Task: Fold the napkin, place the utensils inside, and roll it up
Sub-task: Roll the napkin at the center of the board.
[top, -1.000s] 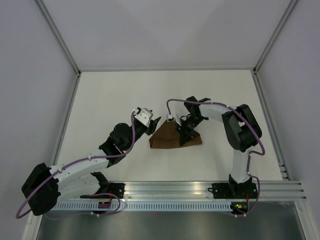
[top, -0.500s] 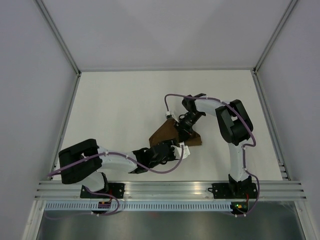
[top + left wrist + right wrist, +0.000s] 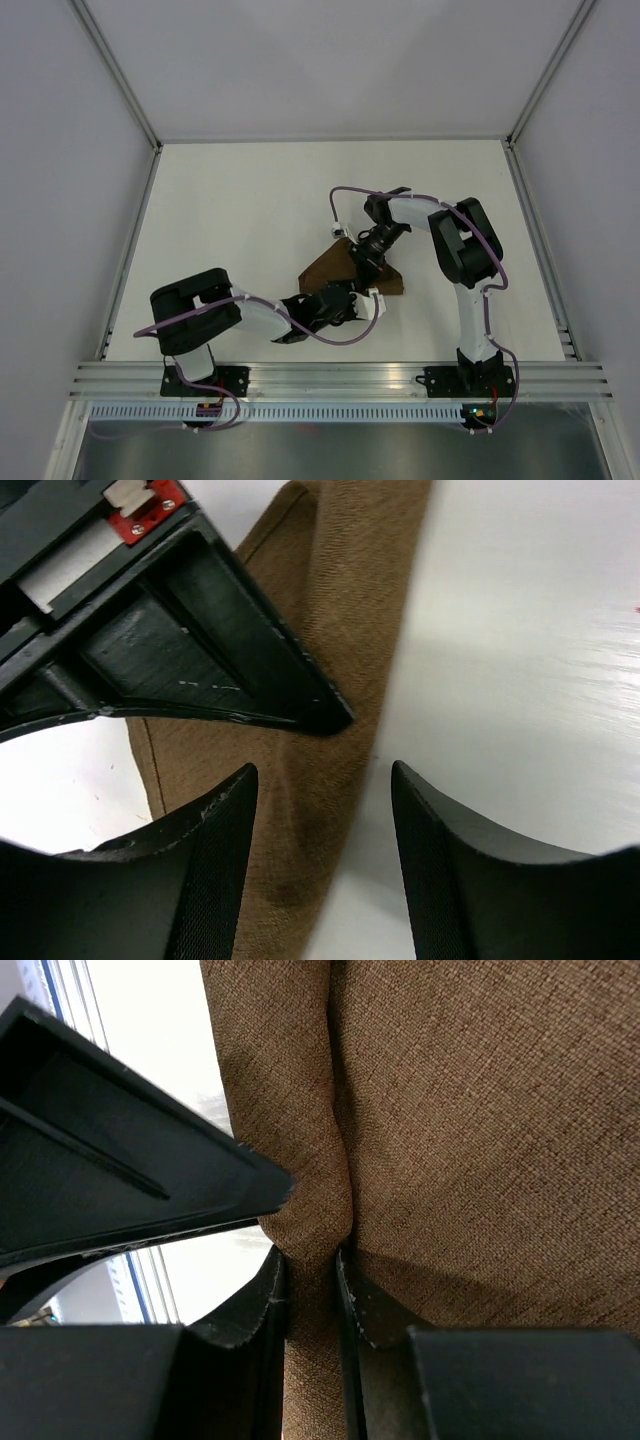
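Two grippers are crowding one napkin (image 3: 480, 1140), lying folded mid-table (image 3: 230, 220). Item: the right gripper (image 3: 310, 1260) is pinching a raised ridge of cloth. Item: the left gripper (image 3: 320, 780) is hovering spread-fingered over its edge. Risk: fingers colliding, or a tug undoing the fold.

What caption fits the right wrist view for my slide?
Right gripper pinches a raised fold of the brown napkin between its fingertips.

White table (image 3: 230, 220), a folded dark-brown napkin (image 3: 322, 270) on it toward the near middle
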You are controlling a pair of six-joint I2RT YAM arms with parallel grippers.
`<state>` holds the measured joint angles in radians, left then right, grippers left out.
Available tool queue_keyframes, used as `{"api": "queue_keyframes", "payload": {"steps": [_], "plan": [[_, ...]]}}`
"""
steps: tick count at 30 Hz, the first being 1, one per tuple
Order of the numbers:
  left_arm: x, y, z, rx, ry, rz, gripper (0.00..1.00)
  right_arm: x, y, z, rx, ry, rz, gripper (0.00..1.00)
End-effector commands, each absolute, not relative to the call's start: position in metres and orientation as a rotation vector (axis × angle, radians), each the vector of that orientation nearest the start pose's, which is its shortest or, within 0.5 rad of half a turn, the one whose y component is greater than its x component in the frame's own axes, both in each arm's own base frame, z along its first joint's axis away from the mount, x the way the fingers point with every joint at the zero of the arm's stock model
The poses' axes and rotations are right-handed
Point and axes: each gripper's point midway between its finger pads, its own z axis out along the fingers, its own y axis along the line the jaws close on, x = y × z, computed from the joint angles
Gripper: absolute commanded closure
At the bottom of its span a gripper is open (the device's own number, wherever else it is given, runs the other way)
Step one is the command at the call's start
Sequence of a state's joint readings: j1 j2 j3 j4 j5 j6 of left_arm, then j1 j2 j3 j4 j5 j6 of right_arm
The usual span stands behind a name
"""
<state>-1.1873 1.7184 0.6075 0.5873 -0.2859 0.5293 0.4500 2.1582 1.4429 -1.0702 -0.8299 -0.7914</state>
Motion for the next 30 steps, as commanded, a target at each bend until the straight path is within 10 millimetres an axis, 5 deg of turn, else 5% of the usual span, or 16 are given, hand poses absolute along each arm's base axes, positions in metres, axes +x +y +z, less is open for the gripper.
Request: {"api": "queue_keyframes", "payload": {"steps": [1, 6, 10, 12, 15, 21, 25, 30], "plan": [[0.234, -0.356, 0.038, 1.421, 1.463, -0.082, 0.39, 0.240, 0.209, -0.040, -1.736, 2.532, 1.096, 0.96], [0.228, -0.355, 0.020, 1.487, 1.498, -0.095, 0.49, 0.241, 0.209, -0.038, -1.727, 2.527, 1.112, 0.96], [0.220, -0.354, 0.008, 1.536, 1.539, -0.126, 0.78, 0.241, 0.210, -0.035, -1.723, 2.524, 1.120, 0.93], [0.215, -0.355, 0.004, 1.559, 1.555, -0.161, 0.85, 0.243, 0.212, -0.031, -1.712, 2.516, 1.122, 0.84], [0.209, -0.356, 0.005, 1.563, 1.584, -0.239, 0.98, 0.250, 0.216, -0.015, -1.682, 2.476, 1.124, 0.55], [0.204, -0.350, 0.006, 1.554, 1.673, -0.394, 0.98, 0.282, 0.222, 0.047, -1.542, 2.354, 1.092, 0.41], [0.199, -0.348, 0.002, 1.560, 1.754, -0.504, 0.98, 0.326, 0.215, 0.095, -1.323, 2.235, 0.948, 0.38], [0.196, -0.354, 0.002, 1.542, 1.850, -0.671, 0.98, 0.367, 0.170, 0.128, -0.986, 2.191, 0.848, 0.37]]}}
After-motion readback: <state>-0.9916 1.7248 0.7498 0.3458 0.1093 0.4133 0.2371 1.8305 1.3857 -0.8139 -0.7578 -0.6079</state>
